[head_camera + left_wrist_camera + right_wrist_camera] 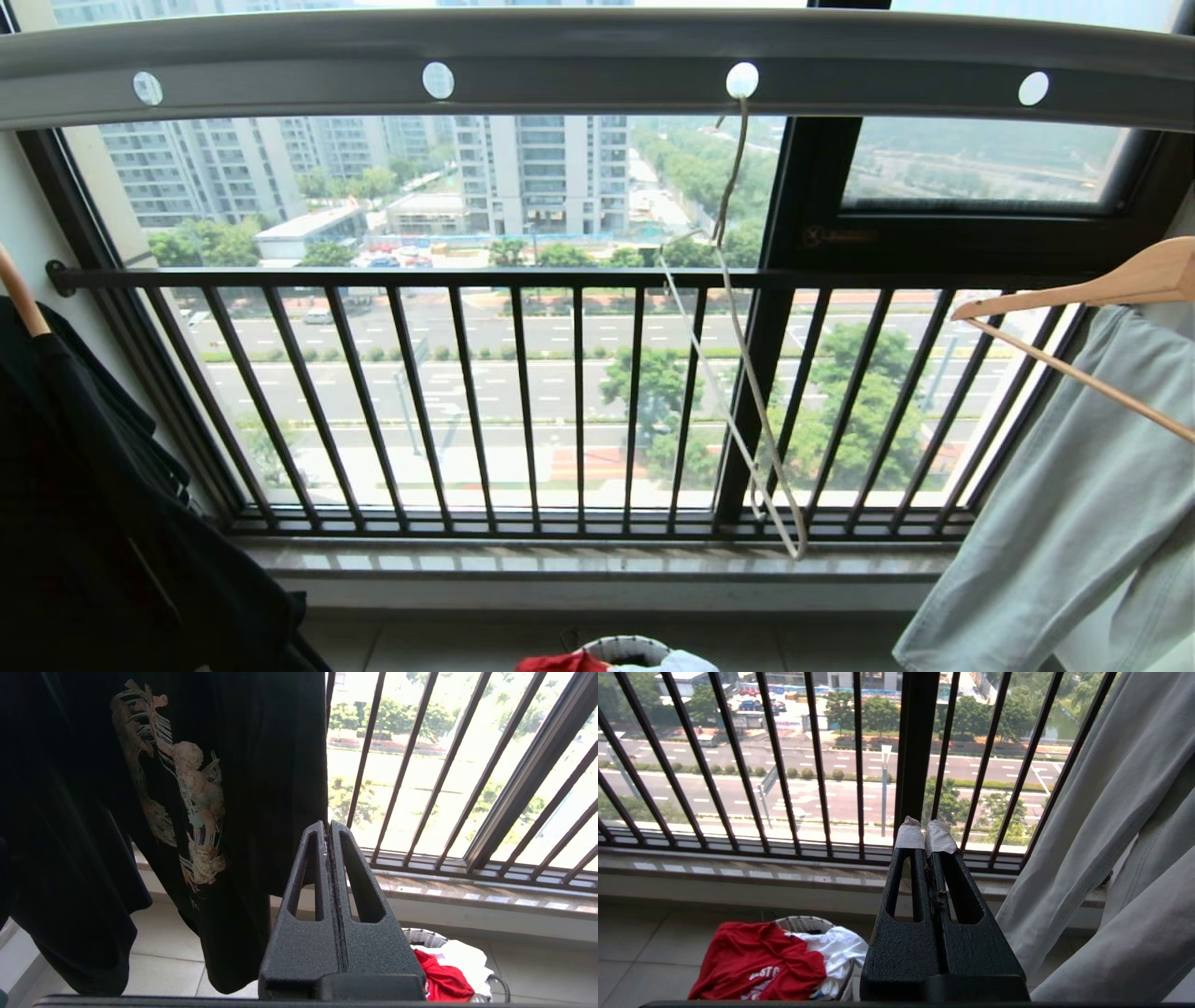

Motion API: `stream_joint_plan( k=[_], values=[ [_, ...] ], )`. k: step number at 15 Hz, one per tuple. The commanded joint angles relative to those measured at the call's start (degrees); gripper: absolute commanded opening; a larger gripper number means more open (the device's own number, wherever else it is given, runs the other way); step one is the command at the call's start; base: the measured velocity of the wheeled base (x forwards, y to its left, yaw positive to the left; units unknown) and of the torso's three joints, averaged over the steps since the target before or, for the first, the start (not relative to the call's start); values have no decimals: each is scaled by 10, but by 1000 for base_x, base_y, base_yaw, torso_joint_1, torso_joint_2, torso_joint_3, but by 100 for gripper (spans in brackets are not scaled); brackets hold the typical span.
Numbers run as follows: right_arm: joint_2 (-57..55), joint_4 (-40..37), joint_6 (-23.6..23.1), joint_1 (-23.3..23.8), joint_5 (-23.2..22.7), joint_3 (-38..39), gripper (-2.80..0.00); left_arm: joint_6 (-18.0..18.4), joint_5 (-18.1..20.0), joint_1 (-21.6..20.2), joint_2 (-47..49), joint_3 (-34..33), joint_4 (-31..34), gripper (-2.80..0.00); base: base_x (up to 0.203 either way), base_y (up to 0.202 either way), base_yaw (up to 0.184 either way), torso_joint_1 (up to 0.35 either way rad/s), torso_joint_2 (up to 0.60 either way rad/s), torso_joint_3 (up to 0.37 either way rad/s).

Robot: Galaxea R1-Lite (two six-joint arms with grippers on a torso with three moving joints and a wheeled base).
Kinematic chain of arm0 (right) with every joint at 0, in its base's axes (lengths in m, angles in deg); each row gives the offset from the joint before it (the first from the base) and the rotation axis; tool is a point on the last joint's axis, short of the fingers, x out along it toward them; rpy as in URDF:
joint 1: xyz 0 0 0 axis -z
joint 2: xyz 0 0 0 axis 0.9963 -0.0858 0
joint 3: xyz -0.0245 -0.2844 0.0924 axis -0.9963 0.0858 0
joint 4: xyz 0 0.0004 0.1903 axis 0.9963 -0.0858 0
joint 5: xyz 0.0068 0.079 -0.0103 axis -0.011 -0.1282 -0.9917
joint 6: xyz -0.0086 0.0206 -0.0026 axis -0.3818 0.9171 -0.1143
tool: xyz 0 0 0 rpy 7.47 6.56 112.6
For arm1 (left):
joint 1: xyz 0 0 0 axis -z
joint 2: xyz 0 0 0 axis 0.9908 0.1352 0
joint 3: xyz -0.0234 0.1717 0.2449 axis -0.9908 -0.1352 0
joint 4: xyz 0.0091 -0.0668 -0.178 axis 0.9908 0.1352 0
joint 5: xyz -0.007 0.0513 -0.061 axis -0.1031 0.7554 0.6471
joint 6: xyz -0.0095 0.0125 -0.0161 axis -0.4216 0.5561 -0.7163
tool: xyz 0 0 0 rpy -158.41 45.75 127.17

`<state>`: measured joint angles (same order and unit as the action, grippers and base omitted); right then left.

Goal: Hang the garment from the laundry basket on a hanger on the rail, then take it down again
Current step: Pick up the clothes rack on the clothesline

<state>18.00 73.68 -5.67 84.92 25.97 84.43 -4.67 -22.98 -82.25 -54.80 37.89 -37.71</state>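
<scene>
Both grippers are idle for now: your left gripper point(331, 828) has its jaws pressed together, hanging just beside the black printed T-shirt point(187, 788), and your right gripper point(926, 835), with its taped tips, is closed and empty, close to the pale grey-green cloth point(1120, 858). Neither arm shows in the head view.

As I judge it, nothing of the task is done yet, so your first step is the pick from the laundry basket point(803, 923). The basket sits on the floor below the window railing point(579, 401), under the hanger. The garment point(756, 961), red with white lettering, lies crumpled over the basket's rim and spills toward the floor tiles, with a white cloth point(833, 947) bunched against it in the same basket.

To do the pick well, open the jaws fully before descending, and take the red fabric on the side away from the white cloth, so you lift one piece only. Pinch a thick fold near the collar or shoulder if you can find it; that should make threading easier.

The hanger point(747, 373) hangs bare from a hole in the rail point(597, 56), above the basket.
</scene>
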Motion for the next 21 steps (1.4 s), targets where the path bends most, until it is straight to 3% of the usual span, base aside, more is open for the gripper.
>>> stream_joint_plan(
  k=[1,5,10,21],
  values=[
    [0,-2,-1,1,0,0,-280,0,-1,0,0,0,0,-280,0,0,0,0,0,0],
    [-1,-4,-9,0,-2,-5,-280,0,-1,0,0,0,0,-280,0,0,0,0,0,0],
    [-53,-52,-11,0,-22,-125,-280,0,-1,0,0,0,0,-280,0,0,0,0,0,0],
    [-399,-74,2,-1,-149,-410,-280,0,-1,0,1,0,0,-280,0,0,0,0,0,0]
  ],
)
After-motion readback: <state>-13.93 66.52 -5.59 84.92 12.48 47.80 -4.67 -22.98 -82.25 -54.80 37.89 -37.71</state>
